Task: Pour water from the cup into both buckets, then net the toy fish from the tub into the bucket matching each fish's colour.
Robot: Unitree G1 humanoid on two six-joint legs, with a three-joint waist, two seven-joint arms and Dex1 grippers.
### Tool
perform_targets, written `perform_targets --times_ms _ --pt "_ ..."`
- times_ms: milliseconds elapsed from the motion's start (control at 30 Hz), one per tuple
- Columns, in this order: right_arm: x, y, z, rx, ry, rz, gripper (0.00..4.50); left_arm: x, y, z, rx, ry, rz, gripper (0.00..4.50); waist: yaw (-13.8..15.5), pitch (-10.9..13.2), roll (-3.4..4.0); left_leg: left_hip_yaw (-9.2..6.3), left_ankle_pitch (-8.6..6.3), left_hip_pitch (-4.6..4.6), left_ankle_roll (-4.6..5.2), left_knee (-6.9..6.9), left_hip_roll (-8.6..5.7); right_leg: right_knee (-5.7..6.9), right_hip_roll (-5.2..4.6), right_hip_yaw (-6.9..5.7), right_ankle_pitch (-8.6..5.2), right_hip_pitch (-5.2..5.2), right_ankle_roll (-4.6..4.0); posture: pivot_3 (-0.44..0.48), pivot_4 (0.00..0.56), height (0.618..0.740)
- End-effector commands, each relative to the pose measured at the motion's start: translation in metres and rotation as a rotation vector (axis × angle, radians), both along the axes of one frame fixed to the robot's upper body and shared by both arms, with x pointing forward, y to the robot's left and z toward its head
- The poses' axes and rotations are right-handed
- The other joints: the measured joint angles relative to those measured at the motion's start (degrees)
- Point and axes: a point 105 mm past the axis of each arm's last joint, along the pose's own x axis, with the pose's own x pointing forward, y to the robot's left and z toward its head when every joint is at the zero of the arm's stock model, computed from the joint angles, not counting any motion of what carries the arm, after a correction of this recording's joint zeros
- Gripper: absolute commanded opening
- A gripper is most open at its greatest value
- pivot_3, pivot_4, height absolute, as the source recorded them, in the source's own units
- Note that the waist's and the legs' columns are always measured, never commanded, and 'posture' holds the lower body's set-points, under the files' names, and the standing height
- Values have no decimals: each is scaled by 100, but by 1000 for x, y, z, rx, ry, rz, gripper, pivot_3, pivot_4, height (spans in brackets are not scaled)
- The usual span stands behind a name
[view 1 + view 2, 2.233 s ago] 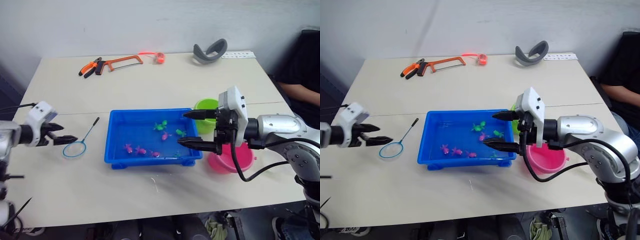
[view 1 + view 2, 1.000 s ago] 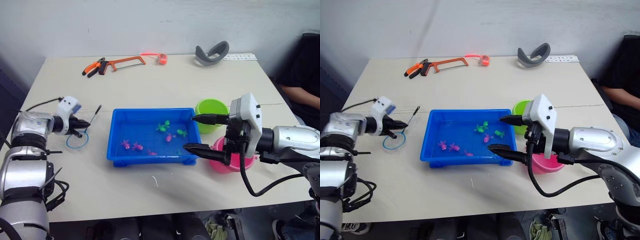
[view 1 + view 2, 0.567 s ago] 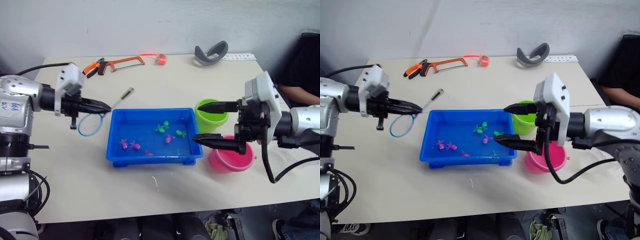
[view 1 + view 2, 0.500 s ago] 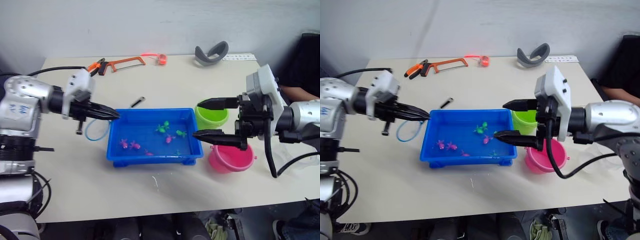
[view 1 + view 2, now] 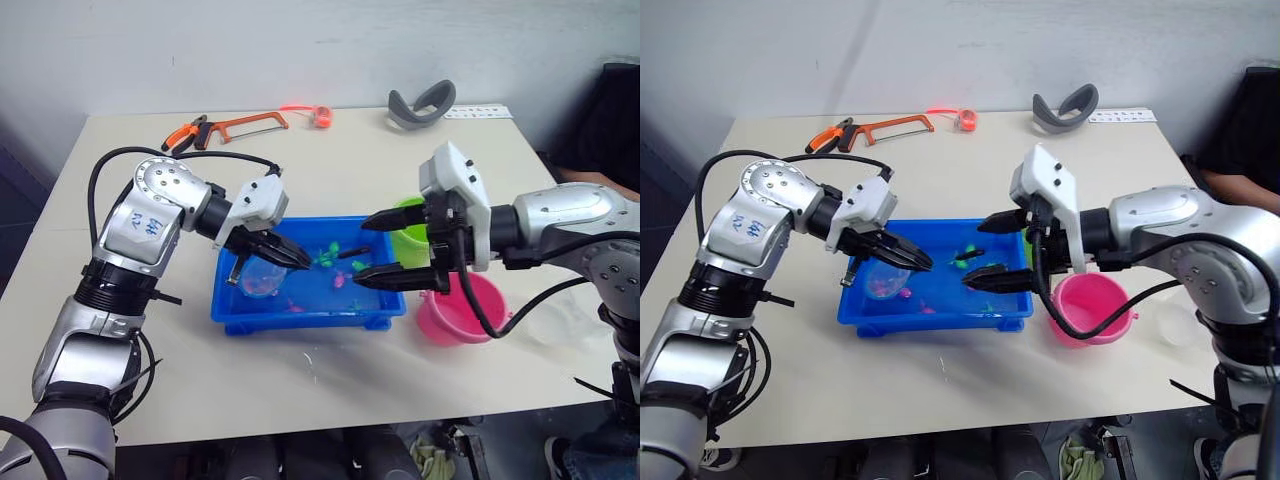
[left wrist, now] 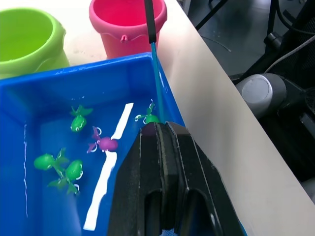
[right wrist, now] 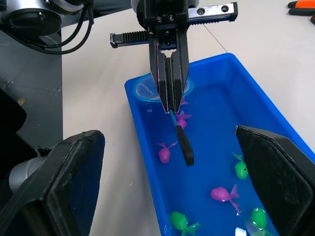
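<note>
Judging the netting stage to be only just starting. Counting several toy fish, pink and green alike, all lying in the water of the tub. Seeing no fish inside the green bucket or the pink bucket, both standing just beyond the tub's right end. Failing to tell whether either bucket is holding water, so leaving the pouring step unjudged. Expecting every fish to need lifting out and sorting by colour.

Reaching in over the tub's left end with the left gripper, forearm angling down from the tub's left side and elbow bending high. Clamping the fingers tight together on the thin shaft of the net, near the hoop. Dipping the light blue hoop into the tub's left end, with the black handle trailing out over the water toward the tub's middle. Noticing two pink fish right beside the hoop, though not being able to say whether any is inside the mesh.

Hovering over the tub's right end with the right gripper, forearm stretching in level from the tub's right side, past the buckets. Spreading the two black fingers wide apart, gripping nothing, both tips above the tub.
</note>
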Motion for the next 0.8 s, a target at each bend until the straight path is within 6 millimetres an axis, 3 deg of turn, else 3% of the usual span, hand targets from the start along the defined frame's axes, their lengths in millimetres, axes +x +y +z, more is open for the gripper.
perform_targets --times_ms 33,100,567,667,800 --pt "-3 2 4 -48 -41 28 3596 1 -8 13 13 -62 -39 0 7 0 0 0 0 0 0 1 -2 1 1 -1 0 0 0 0 150 740" --pt "-3 3 0 -68 -44 34 2739 2 -12 15 11 -73 -44 0 13 0 0 0 0 0 0 2 -7 1 4 -1 0 1 0 0 150 740" --pt "3 9 -5 -81 -63 48 2739 3 -18 14 26 -94 -72 0 12 0 0 -1 0 0 1 1 -6 2 2 -1 0 1 0 0 150 740" --pt "5 10 -4 -75 -62 45 1925 3 -20 16 12 -90 -72 0 13 0 0 0 -1 0 1 1 -8 1 1 -1 0 1 0 0 150 740" --pt "8 14 -3 -51 -57 28 34 9 -20 16 -4 -97 -46 0 13 0 1 -1 0 0 1 2 -8 3 0 -2 0 2 0 0 150 740"
